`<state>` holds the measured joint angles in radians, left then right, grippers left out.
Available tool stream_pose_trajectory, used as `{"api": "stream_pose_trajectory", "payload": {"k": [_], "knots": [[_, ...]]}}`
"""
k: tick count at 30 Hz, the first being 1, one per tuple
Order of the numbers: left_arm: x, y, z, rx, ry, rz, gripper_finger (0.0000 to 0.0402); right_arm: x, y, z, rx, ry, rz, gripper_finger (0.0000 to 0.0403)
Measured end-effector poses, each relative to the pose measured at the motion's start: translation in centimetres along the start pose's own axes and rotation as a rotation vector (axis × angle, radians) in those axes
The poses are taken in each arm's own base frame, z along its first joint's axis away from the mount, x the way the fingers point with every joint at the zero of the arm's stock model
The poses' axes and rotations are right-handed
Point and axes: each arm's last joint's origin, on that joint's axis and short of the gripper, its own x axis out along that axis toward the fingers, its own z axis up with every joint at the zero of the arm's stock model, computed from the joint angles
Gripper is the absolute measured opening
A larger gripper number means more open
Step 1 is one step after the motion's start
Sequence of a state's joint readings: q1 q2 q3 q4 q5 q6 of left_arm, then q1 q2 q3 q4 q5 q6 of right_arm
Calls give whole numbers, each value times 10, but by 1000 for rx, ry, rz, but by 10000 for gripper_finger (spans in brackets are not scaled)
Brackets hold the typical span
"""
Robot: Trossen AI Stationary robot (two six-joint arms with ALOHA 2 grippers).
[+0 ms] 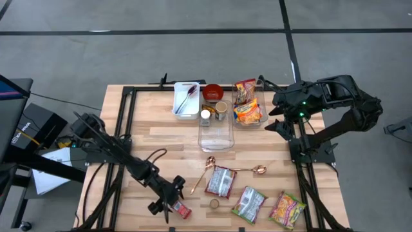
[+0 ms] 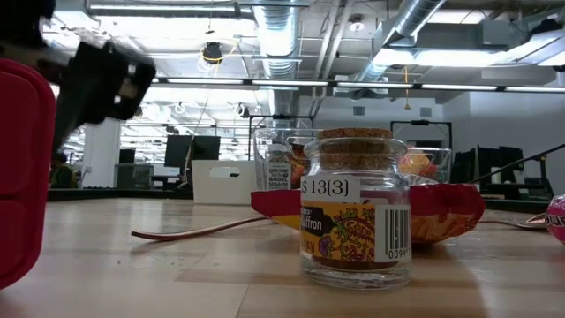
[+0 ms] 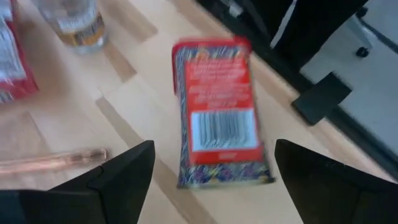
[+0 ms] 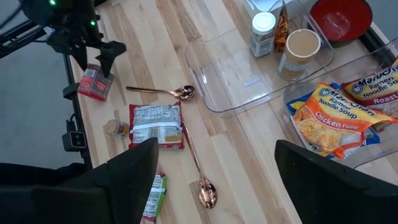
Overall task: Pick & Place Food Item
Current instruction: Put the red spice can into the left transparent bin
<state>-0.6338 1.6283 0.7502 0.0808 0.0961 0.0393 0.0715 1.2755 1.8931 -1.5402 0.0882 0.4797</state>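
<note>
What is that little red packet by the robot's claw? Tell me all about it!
The red packet is a small rectangular box, red with dark patterned edges, white print and a barcode. It looks stiff and shiny. It lies flat on the wooden table near the front edge, unopened as far as shown. The left gripper hovers just over it, fingers open on either side, not touching.

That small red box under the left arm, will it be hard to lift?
Probably not. The red box lies flat, so it shouldn't roll. It looks like light, stiff cardboard. The left end effector is open astride it; glossy sides might slip.
</note>
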Motion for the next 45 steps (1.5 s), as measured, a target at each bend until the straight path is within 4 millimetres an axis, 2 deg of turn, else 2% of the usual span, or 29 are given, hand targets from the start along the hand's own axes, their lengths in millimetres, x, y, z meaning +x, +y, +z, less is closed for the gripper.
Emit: {"api": "stream_pose_trajectory", "payload": {"k": [8, 19, 27, 31, 37, 41, 45], "knots": [[14, 1, -7, -55, 26, -1, 307, 0, 0, 0, -1, 6, -1, 314], [14, 1, -7, -81, 21, -1, 214, 0, 0, -1, -17, 10, -3, 314], [9, 1, -7, -166, 42, -3, 213, 0, 0, -1, -18, 9, -2, 314], [-7, 2, -5, -195, 71, 8, 213, 0, 0, 0, -44, 0, -11, 314], [-47, 10, -1, -222, 93, 82, 213, 0, -3, 5, -80, -46, -24, 314], [-74, 24, 2, -265, 59, 152, 213, 1, -7, 8, -102, -67, -54, 314], [-100, 46, 5, -325, -30, 294, 213, 0, -9, 15, -146, -119, -55, 314]]}}
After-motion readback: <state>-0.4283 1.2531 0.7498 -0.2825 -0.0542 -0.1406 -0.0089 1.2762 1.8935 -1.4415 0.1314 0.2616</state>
